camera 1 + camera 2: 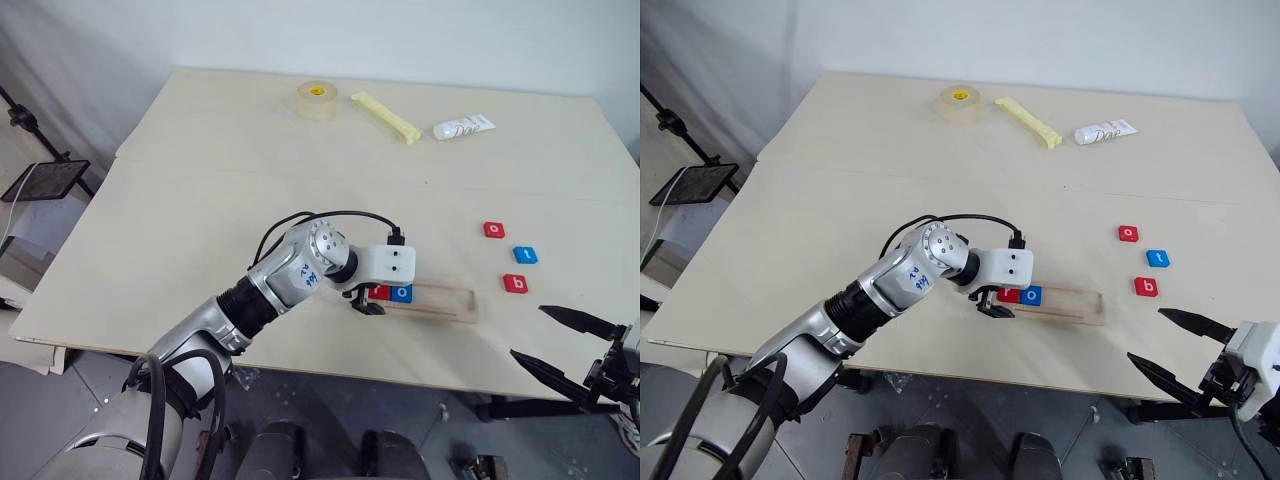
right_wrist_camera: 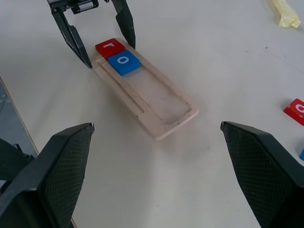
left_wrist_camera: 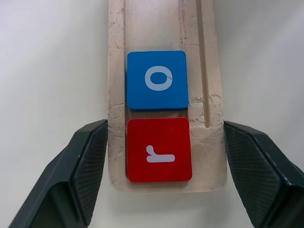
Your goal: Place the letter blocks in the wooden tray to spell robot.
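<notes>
- Head views: you see the left gripper down at the left end of the wooden tray, its wrist block hiding most of the fingers. The tray lies on the table near the front edge, with a red "r" tile and a blue "o" tile side by side in that end. The rest of the slot is bare.
- Three more tiles lie loose on the table to the right of the tray: a red "o" tile, a blue "t" tile and a red "b" tile, each apart from the others.
- The right gripper hangs off the front right corner of the table, fingers spread wide and holding nothing.
- At the far side you have a roll of tape, a yellow stick and a white tube, well away from the tray.
- Left wrist view: your left fingers straddle the tray end, one on each side of it. They stand open, close beside the tray's edges; whether they touch the wood you cannot tell. They are not on the "r" tile, which sits in the slot a small gap away from the "o" tile.
- Right wrist view: your right fingers stand wide apart and empty, pointing across the table at the tray, with the left gripper beyond its far end.
</notes>
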### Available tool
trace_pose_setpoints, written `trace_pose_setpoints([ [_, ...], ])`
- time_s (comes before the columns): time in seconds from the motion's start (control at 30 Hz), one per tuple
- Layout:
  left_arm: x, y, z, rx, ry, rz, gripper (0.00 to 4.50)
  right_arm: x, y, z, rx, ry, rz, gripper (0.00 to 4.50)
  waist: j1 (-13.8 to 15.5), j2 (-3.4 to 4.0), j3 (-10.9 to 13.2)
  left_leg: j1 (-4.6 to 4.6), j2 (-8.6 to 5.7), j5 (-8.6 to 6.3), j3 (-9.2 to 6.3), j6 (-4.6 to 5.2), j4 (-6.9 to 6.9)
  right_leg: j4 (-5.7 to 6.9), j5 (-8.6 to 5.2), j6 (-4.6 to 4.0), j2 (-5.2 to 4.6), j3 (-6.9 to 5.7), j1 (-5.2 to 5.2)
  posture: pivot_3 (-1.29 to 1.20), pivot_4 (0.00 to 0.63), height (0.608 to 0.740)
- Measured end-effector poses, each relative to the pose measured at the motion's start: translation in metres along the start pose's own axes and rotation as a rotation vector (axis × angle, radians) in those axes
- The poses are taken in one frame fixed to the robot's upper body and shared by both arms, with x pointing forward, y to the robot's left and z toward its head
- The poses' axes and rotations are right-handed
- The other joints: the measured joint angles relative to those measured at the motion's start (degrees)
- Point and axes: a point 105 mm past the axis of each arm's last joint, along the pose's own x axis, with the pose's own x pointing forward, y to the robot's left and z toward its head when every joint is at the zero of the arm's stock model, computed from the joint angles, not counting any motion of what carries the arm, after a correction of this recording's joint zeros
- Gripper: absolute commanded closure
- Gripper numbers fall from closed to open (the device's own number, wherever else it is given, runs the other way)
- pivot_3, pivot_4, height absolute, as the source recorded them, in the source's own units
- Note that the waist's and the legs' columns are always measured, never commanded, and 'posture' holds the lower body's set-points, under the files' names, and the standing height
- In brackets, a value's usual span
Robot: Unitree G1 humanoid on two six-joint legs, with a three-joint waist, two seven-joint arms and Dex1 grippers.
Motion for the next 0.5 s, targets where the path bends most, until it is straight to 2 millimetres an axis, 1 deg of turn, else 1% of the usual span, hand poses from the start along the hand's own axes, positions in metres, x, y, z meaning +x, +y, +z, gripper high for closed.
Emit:
trace_pose_setpoints([
  [0.03,0.000,0.000,0.000,0.000,0.000,-0.001,0.11,0.000,0.001,-0.001,0.004,0.001,-0.002,0.00,0.0,0.00,0.0,0.00,0.00,0.00,0.00,0.00,0.00,0.00,0.00,0.00,0.00,0.00,0.00,0.00,0.150,0.740],
  [0.07,0.001,-0.001,0.000,0.001,0.000,-0.002,0.05,-0.001,0.001,-0.002,0.008,0.001,-0.007,0.00,0.0,0.00,0.0,0.00,0.00,0.00,0.00,0.00,0.00,0.00,0.00,0.00,0.00,0.00,0.00,0.00,0.150,0.740],
  [0.23,0.003,-0.007,-0.001,-0.001,-0.012,-0.015,0.05,0.001,0.002,0.001,-0.001,-0.004,-0.013,0.00,0.0,0.00,0.0,0.00,0.00,0.00,-0.01,0.00,0.00,0.01,0.00,0.00,0.00,0.01,0.00,0.00,0.150,0.740],
  [0.33,-0.001,-0.008,0.000,0.009,-0.026,-0.007,0.05,0.001,0.002,0.001,-0.002,-0.005,-0.013,0.00,0.0,0.00,0.0,0.00,0.00,0.00,-0.01,0.00,0.01,0.01,0.00,0.00,0.00,0.02,0.01,0.00,0.150,0.740],
  [0.4,-0.011,-0.004,0.002,0.016,-0.054,0.023,0.05,0.001,0.001,0.002,-0.003,-0.006,-0.013,0.00,-0.1,0.01,0.0,0.01,0.01,0.00,-0.01,0.00,0.01,0.01,0.00,0.00,0.00,0.02,0.00,0.00,0.150,0.740],
  [0.5,-0.039,0.009,0.004,0.001,-0.128,0.092,0.05,0.000,0.000,0.003,-0.005,-0.004,-0.015,0.00,-0.2,0.03,0.0,0.03,0.04,0.00,-0.01,0.00,0.01,0.03,0.00,0.00,0.00,0.02,0.01,0.00,0.150,0.740],
])
